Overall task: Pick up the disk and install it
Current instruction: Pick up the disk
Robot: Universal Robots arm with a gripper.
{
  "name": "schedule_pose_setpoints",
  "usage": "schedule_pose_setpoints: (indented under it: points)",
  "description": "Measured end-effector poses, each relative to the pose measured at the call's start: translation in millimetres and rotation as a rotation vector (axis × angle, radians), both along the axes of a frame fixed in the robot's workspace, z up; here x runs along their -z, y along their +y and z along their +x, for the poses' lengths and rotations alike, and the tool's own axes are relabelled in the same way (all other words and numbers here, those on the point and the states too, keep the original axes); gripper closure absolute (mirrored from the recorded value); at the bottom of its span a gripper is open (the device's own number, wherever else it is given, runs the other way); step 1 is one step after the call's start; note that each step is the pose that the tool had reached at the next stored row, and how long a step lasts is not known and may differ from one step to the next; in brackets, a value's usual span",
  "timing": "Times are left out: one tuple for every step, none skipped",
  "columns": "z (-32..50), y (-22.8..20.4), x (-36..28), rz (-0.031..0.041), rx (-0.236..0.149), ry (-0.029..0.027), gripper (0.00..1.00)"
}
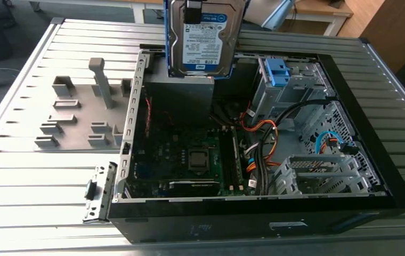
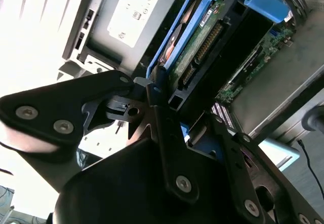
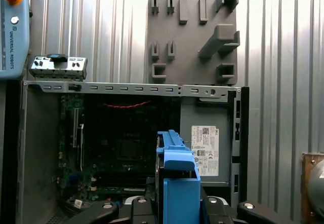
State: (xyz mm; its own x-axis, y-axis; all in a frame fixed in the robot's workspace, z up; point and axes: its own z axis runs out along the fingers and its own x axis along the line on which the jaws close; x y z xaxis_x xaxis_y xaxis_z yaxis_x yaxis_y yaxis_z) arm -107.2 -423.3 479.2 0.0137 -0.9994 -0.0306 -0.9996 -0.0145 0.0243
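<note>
The disk (image 1: 204,40) is a silver hard drive with a white-and-blue label in a blue caddy. It hangs upright in the air above the back of the open computer case (image 1: 394,181). My gripper (image 1: 193,13) is shut on its upper end. In the second wrist view the black fingers (image 2: 154,89) clamp the blue caddy of the disk (image 2: 212,36) from both sides. The first wrist view looks down along the disk's blue edge (image 3: 177,173), held in the gripper (image 3: 179,206), with the case interior below.
Inside the case are the motherboard (image 1: 195,154), a grey power-supply box (image 1: 181,98) with a white sticker (image 3: 205,150), orange and black cables (image 1: 259,130) and a drive bay holding a blue bracket (image 1: 277,72). A grey fixture plate (image 1: 81,112) lies on the slatted table.
</note>
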Motion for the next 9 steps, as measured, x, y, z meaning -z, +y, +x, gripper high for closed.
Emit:
schedule_pose_setpoints:
  points:
    - [0.0,-2.7,0.3,0.0002,0.001,0.0,0.64]
    - [0.0,-5.7,0.5,0.0002,0.002,0.0,0.64]
    - [0.0,-8.7,0.8,0.0003,0.002,-0.0001,0.64]
    - [-0.1,-11.7,1.0,0.0003,0.002,-0.0001,0.64]
    - [0.0,-14.6,1.1,0.0001,0.002,0.0001,0.64]
    - [0.0,-17.2,1.2,0.0002,0.002,0.0,0.64]
    - [0.0,-19.4,1.2,0.0003,0.002,0.0,0.64]
    - [0.0,-21.8,1.2,0.0003,0.003,-0.0001,0.64]
    - [0.0,-24.6,1.3,0.0003,0.003,-0.0001,0.64]
